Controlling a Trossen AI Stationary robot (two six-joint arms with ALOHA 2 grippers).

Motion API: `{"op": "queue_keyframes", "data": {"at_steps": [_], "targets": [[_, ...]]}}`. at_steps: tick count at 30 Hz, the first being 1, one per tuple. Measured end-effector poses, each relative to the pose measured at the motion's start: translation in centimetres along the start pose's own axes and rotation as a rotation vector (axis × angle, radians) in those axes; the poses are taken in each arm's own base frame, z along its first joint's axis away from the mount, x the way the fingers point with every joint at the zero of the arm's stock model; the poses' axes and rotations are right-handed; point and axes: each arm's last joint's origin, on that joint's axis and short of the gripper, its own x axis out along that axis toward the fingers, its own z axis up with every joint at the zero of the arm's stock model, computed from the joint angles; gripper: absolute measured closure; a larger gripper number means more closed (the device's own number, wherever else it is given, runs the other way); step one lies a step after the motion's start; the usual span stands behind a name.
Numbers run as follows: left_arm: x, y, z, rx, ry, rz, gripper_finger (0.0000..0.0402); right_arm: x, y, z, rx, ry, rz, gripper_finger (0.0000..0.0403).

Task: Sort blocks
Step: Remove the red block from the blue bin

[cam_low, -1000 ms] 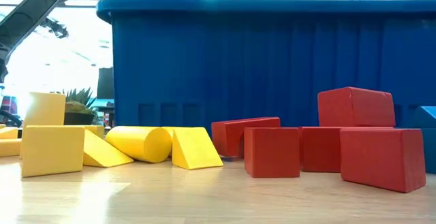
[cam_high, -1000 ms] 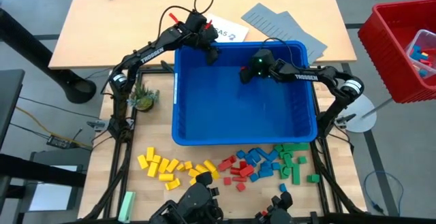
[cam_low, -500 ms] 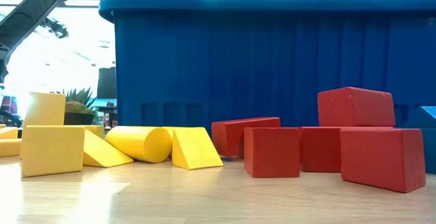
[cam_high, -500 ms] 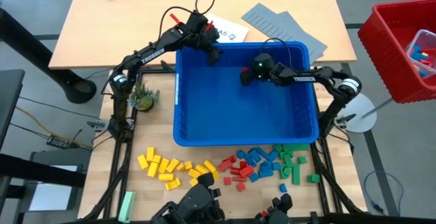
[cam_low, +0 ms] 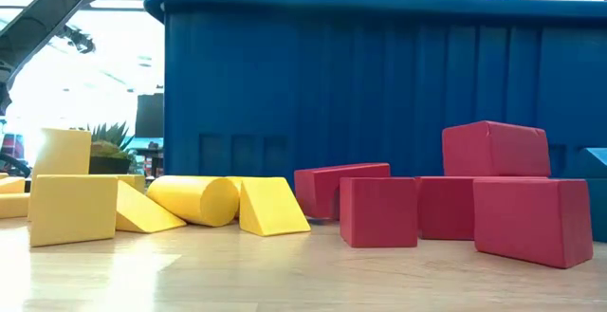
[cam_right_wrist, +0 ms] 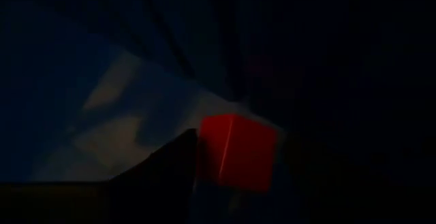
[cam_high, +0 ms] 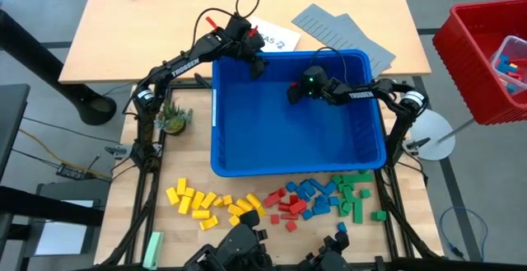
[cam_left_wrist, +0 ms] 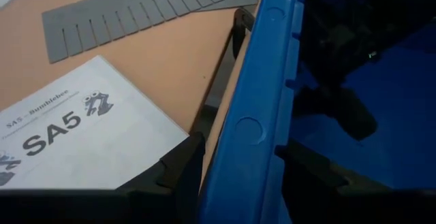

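- The blocks (cam_high: 280,203) lie on the table in front of the blue bin (cam_high: 239,151), grouped yellow, red, blue and green; up close they are bricks, wedges and a cylinder.
- My left gripper (cam_left_wrist: 235,166) pinches the bin's far rim, one finger on each side.
- My right gripper (cam_right_wrist: 235,176) holds a red block (cam_right_wrist: 238,152) inside the bin; everything around it is too dark to make out.

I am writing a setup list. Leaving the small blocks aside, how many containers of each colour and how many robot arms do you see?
Blue bin: 1
Red crate: 1
Robot arms: 2
Total: 4
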Motion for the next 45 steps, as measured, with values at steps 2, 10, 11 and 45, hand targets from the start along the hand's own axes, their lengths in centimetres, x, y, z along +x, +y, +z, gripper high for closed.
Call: {"op": "queue_keyframes", "data": {"at_steps": [2, 10, 11, 45], "targets": [[0.0, 0.0, 0.0, 0.000, -0.001, -0.002, 0.0225, 0.0, 0.0, 0.0, -0.009, 0.002, 0.000, 0.0194], [0.0, 0.0, 0.0, -0.003, 0.002, -0.005, 0.0225, 0.0, 0.0, -0.1, -0.049, 0.007, 0.009, 0.0248], [0.0, 0.0, 0.0, -0.003, 0.003, -0.005, 0.0225, 0.0, 0.0, -0.1, -0.056, 0.009, 0.018, 0.0254], [-0.2, 0.6, 0.0, 0.017, -0.005, 0.059, 0.0225, -2.9, 2.7, -0.7, -0.503, 0.128, 0.382, 0.0279]]}}
